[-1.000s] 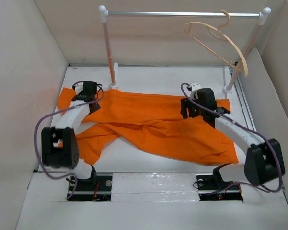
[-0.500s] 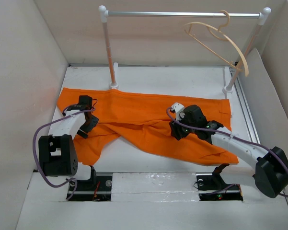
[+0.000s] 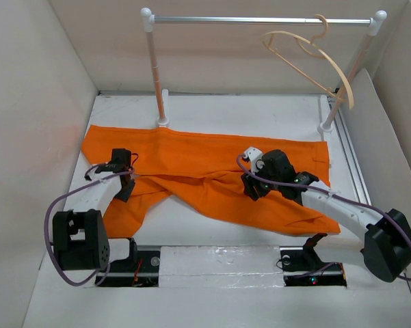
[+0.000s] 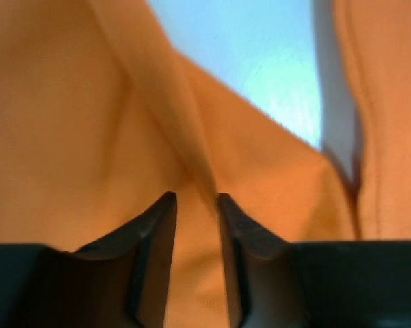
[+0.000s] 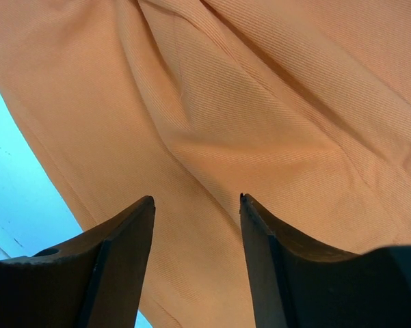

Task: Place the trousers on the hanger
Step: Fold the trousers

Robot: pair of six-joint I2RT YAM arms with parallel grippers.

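The orange trousers (image 3: 205, 164) lie spread across the table, waistband at the right, legs running left, one leg folded toward the near left. The beige wooden hanger (image 3: 308, 58) hangs tilted from the right end of the rail. My left gripper (image 3: 126, 186) is down on the left leg; in the left wrist view its jaws (image 4: 195, 205) stand narrowly apart with a raised fold of trousers (image 4: 89, 123) at their tips. My right gripper (image 3: 252, 188) is low over the middle of the trousers; in the right wrist view it (image 5: 197, 201) is open, with fabric (image 5: 273, 89) just below.
A silver rail (image 3: 246, 20) on two white posts (image 3: 154, 75) stands at the back. White walls close in the table on the left, right and back. Bare table (image 3: 239, 113) lies behind the trousers and a strip (image 3: 184, 222) lies in front.
Both arms came toward the near side. The left gripper moved from the far left edge of the trousers onto the left leg fold. The right gripper moved toward the near side and lowered.
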